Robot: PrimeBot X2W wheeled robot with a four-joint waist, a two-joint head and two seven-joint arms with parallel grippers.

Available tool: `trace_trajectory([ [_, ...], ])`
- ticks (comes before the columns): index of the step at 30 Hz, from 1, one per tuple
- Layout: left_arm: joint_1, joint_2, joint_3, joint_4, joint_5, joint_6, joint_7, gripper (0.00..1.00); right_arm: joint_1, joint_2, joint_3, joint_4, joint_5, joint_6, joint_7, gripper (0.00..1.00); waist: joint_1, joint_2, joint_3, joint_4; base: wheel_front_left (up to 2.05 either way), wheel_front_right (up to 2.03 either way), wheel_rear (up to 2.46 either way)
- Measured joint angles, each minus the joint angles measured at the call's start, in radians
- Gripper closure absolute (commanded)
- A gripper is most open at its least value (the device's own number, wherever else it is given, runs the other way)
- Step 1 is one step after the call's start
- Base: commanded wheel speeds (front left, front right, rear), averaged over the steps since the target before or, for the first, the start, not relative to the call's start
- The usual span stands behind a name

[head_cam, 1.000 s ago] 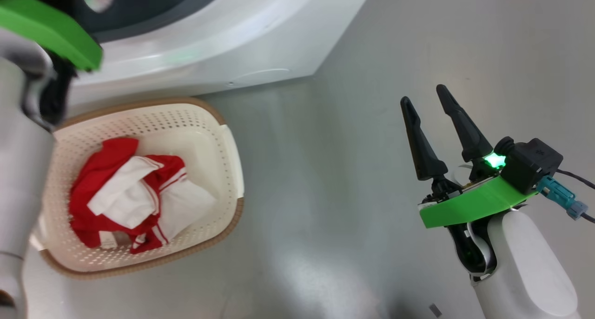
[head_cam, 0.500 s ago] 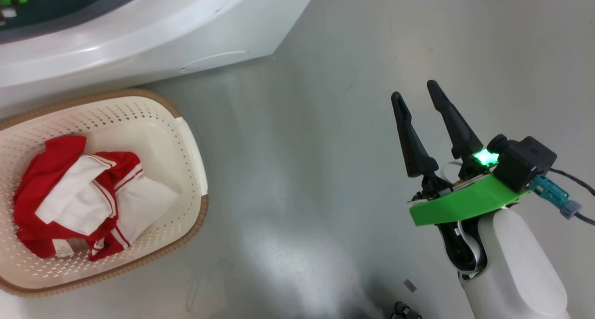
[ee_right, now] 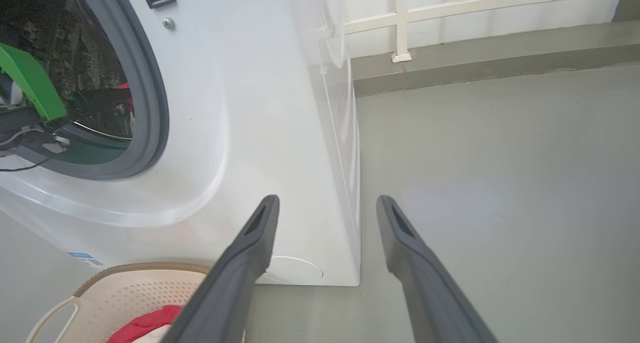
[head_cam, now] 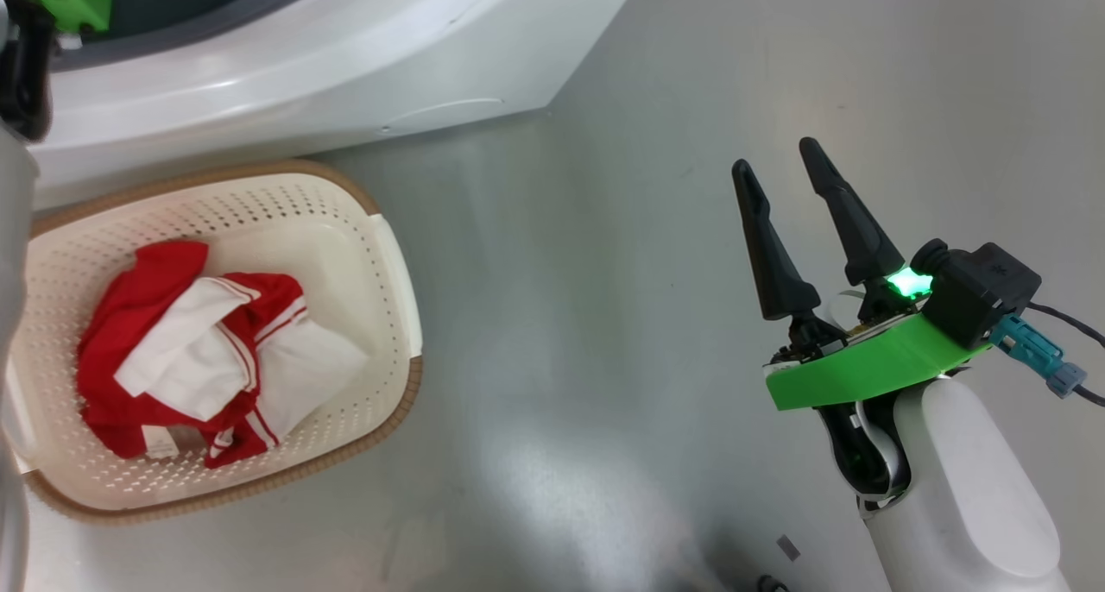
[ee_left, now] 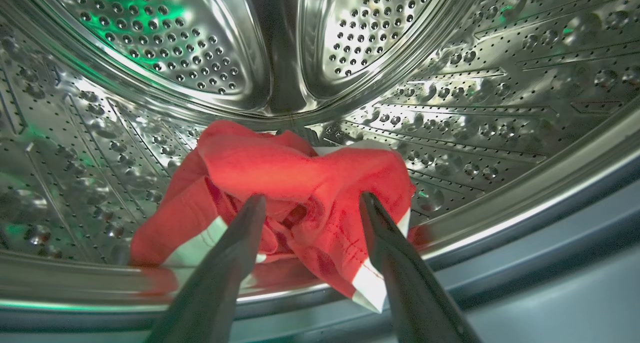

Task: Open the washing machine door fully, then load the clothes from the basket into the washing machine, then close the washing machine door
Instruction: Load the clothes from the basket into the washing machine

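Two bundles to watch.

Head view: clothes point(head_cam: 198, 359) bunched in basket point(head_cam: 259, 204), on floor point(head_cam: 561, 316) near-left, just below washer point(head_cam: 302, 83) front. Basket's long axis runs left-right along washer. Right gripper point(head_cam: 776, 155) spread, empty, well right of basket.

Left wrist view: left gripper point(ee_left: 311, 197) spread, pinching nothing. Garment point(ee_left: 300, 168) at near lip of drum point(ee_left: 150, 43), stretched left-right, white corner pointing out over lip. Risk: corner snags gripper on withdrawal, or door traps it.

Right wrist view: basket near-left under washer opening.

Glossy grey floor point(head_cam: 561, 273), white railing point(ee_right: 400, 18) above a kerb point(ee_right: 500, 68)
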Motion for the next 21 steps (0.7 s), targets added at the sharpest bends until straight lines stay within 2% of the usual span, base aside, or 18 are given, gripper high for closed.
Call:
trace_trajectory([
  [10, 0.09, -0.01, -0.005, -0.021, -0.023, -0.012, -0.098, 0.0, 0.003, -0.017, -0.014, 0.008, 0.0, 0.0, 0.0, 0.0, 0.0, 0.0, -0.052, 0.042, 0.0, 0.0, 0.0],
  [21, 0.265, 0.001, 0.024, -0.201, -0.036, -0.014, -0.121, 0.0, 0.039, -0.039, -0.035, 0.009, 0.0, 0.0, 0.0, 0.0, 0.0, 0.0, -0.109, 0.096, 0.0, 0.0, 0.0],
])
